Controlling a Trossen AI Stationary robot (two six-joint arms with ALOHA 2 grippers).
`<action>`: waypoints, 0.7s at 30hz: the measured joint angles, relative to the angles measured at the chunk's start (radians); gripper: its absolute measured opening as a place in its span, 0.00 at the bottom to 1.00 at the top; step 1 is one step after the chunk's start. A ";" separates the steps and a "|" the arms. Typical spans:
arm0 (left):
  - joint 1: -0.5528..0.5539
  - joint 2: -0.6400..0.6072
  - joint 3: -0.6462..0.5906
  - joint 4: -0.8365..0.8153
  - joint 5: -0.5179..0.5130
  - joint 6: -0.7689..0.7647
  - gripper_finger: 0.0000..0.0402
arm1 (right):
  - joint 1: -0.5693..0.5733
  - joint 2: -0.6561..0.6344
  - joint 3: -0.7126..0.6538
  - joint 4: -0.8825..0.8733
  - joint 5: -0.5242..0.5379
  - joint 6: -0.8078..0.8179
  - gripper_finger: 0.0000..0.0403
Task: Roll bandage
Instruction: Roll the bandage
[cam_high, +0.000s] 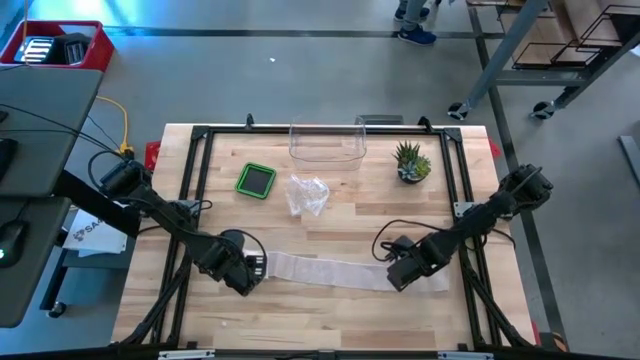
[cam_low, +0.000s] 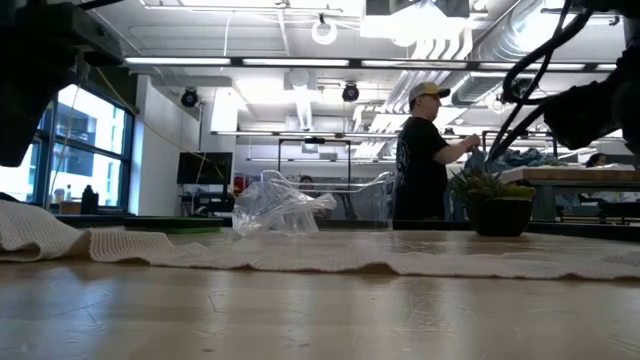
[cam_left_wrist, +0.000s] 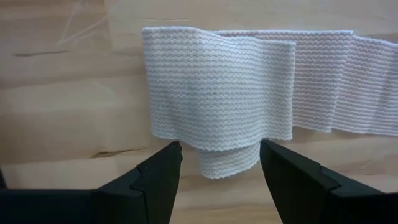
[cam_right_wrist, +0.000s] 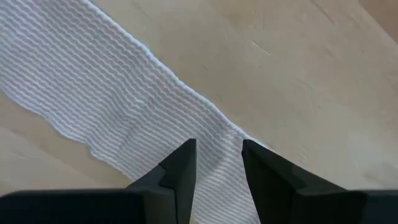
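Left gripper (cam_left_wrist: 220, 155): jaws apart, hovering above the folded end of the bandage (cam_high: 330, 270), not yet closed on it; one small tongue of fabric seen between the jaws, a wider fold just beyond. Right gripper (cam_right_wrist: 217, 155): jaws standing narrowly apart over the far end of the strip, fabric running in between them; judged pinned or lightly pinched there, though contact cannot be confirmed.

Bandage: laid out flat along the near part of the surface (cam_high: 330, 320), stretching from the left gripper (cam_high: 252, 270) to the right gripper (cam_high: 402, 272), mostly unrolled, with only the first turn or fold formed at the left end.

Step in hand, as judged: start of the roll, left end folded over, most of the length left to wind.

Next move, as judged: closing of the left jaws on the folded end, then turning it over toward the right, the right jaws opening first. Risk: fold slipping open or rolling crooked if gripped off-centre.

Elsewhere on the surface, well apart from the work: green-rimmed dish (cam_high: 256, 180), crumpled plastic wrap (cam_high: 306, 194), clear container (cam_high: 327, 145), potted plant (cam_high: 411, 162). Person (cam_low: 425, 150) in the room behind, clear of the arms.
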 joint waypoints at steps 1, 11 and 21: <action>0.000 0.000 0.000 0.002 0.001 0.005 0.54 | 0.000 0.000 0.005 -0.008 0.000 0.000 0.31; -0.003 0.000 0.000 0.019 -0.005 0.087 0.54 | -0.007 -0.001 0.118 -0.210 0.062 -0.043 0.38; -0.008 0.000 0.000 0.051 -0.036 -0.023 0.62 | -0.020 -0.001 0.133 -0.245 0.052 -0.046 0.53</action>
